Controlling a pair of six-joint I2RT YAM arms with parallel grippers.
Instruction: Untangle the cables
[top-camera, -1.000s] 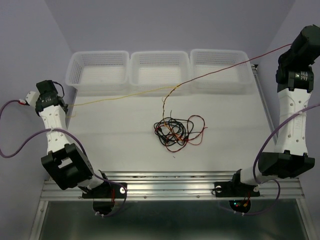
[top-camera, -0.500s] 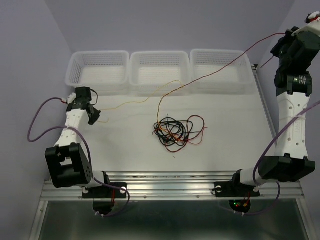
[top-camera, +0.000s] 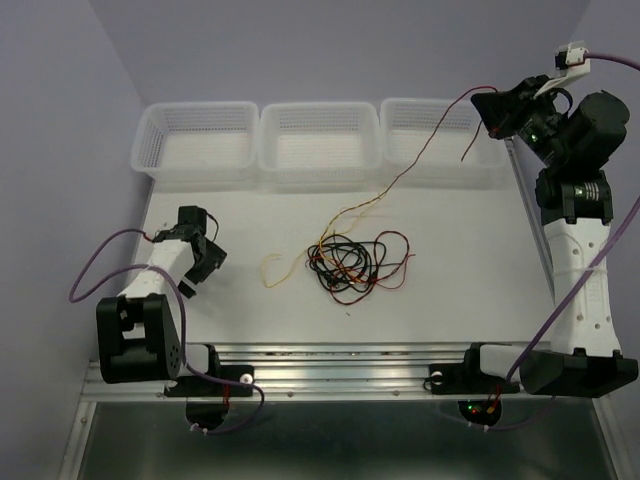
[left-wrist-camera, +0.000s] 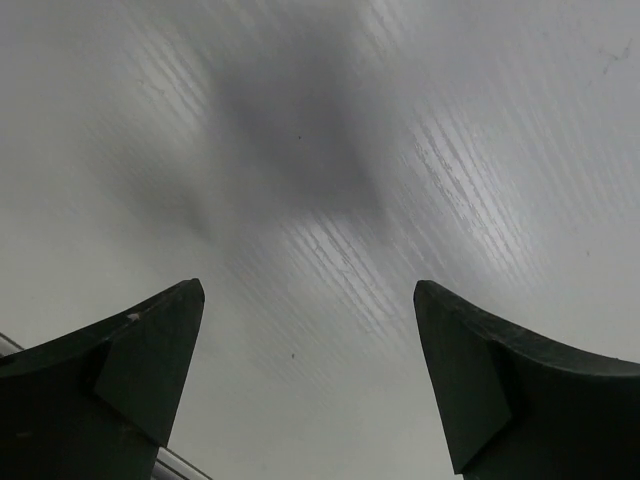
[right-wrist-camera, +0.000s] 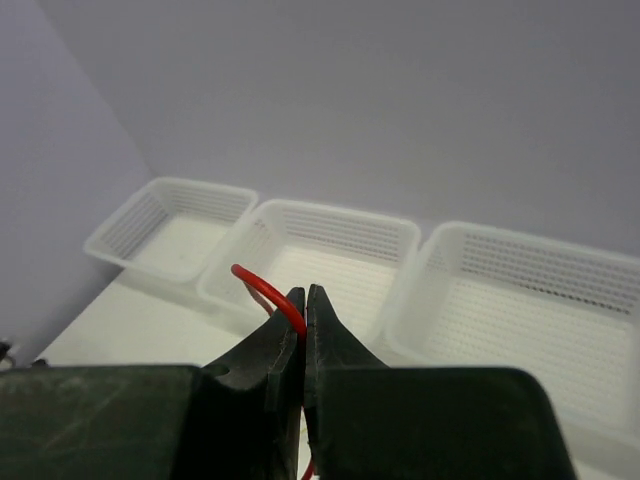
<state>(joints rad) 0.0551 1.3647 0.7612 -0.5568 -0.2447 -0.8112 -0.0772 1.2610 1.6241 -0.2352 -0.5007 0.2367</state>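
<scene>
The cables (top-camera: 352, 262) lie in a black, red and yellow knot at the table's middle. A loose yellow strand (top-camera: 273, 271) curls on the table just left of the knot. From the knot a red cable (top-camera: 420, 150) rises to my right gripper (top-camera: 492, 104), held high over the right basket. In the right wrist view that gripper (right-wrist-camera: 305, 298) is shut on the red cable (right-wrist-camera: 262, 288), which loops out to the left of the tips. My left gripper (top-camera: 201, 264) is low over the table's left side, open (left-wrist-camera: 310, 292), with only bare table between its fingers.
Three white mesh baskets (top-camera: 196, 110) (top-camera: 320, 108) (top-camera: 437, 104) stand in a row along the back edge. A metal rail (top-camera: 340, 372) runs along the near edge by the arm bases. Purple walls close in the left and the back.
My left gripper opened and let go of the yellow strand, which dropped slack onto the table, and the arm came down toward the near edge and to the right. The right gripper swung left, still holding the red cable.
</scene>
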